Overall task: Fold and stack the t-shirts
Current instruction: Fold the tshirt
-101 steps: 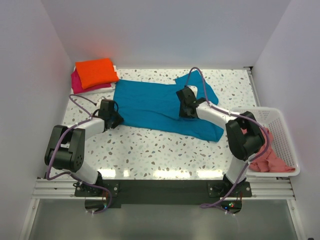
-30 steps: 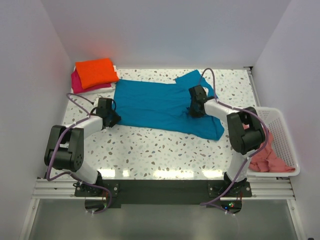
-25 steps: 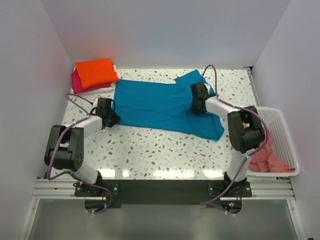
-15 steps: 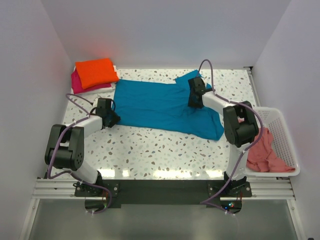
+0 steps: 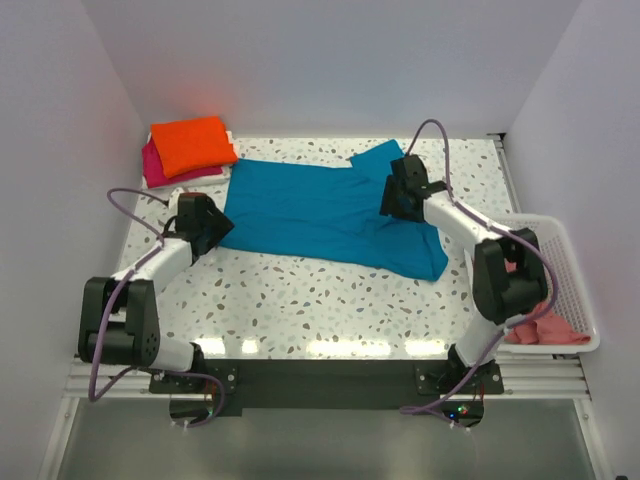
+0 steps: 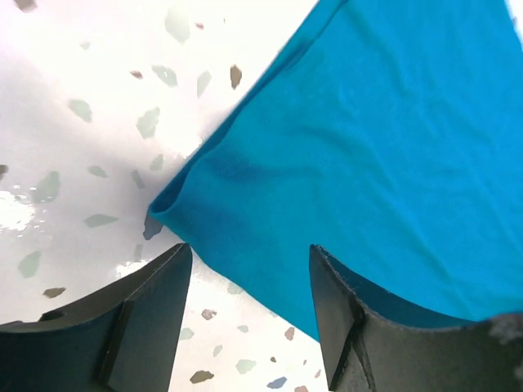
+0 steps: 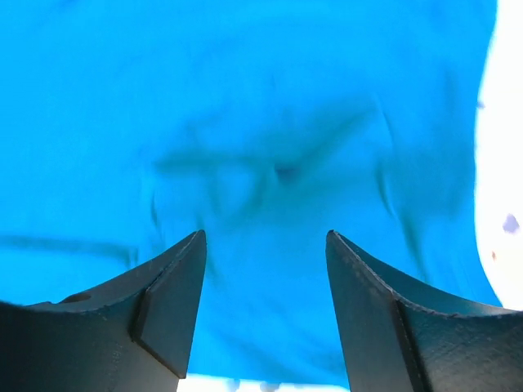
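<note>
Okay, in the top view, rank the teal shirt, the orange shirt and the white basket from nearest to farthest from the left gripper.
From the left gripper:
1. teal shirt, right beside it, mid-table.
2. orange shirt, in the far left corner.
3. white basket, at the table's right edge.

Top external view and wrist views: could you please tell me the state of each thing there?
teal t-shirt: unfolded, spread flat.
magenta t-shirt: folded, far-left corner.
orange t-shirt: folded, atop the magenta t-shirt.
basket: upright, holding cloth.
salmon t-shirt: crumpled in the basket.
left gripper: open at the teal t-shirt's corner.
right gripper: open over the teal t-shirt.
</note>
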Controlling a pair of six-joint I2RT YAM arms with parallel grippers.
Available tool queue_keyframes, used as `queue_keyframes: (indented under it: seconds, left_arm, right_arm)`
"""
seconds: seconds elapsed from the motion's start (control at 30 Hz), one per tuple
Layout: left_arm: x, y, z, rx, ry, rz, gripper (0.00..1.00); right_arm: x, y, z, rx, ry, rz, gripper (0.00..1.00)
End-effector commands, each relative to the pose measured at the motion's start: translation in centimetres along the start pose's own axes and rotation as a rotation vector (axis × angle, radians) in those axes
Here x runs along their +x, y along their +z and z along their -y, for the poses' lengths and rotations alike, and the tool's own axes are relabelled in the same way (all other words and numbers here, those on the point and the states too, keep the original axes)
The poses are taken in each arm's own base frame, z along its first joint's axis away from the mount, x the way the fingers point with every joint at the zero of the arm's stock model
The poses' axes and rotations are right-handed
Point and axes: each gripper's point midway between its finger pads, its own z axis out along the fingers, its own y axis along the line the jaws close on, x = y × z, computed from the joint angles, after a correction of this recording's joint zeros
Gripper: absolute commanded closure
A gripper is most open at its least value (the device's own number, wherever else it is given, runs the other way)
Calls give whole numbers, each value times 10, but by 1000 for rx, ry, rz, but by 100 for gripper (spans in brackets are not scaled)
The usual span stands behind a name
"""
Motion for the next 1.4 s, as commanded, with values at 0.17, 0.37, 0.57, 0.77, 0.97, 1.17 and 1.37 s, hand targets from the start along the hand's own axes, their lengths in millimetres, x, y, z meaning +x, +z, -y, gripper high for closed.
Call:
queue_keyframes:
  seconds: [0.17,0.37,0.57,0.77,0.97,1.17,1.37]
  left_arm:
    - [-14,-13,-9,1,-112,105,34]
    - [-8,-2,-22,-22,-135,132,34]
    - [-9,11,-27,-42,-116,148,35]
    - [-1,24,-34,-73,-110,123,39]
    - [5,33,-37,-90,-102,102,53]
    - [8,33,-42,-116,-91,85,78]
    - [13,15,-66,-192,-97,66,96]
  right_arm:
    - [62,-53,28,-58,136,-59,34]
    - [94,-60,40,-63,217,-84,29]
    - [112,-58,66,23,290,-82,20]
    - [112,-58,87,74,346,-59,20]
    - [120,-50,93,104,343,-83,21]
    - [126,-42,98,121,322,-105,32]
    - [128,-42,96,78,300,-148,100]
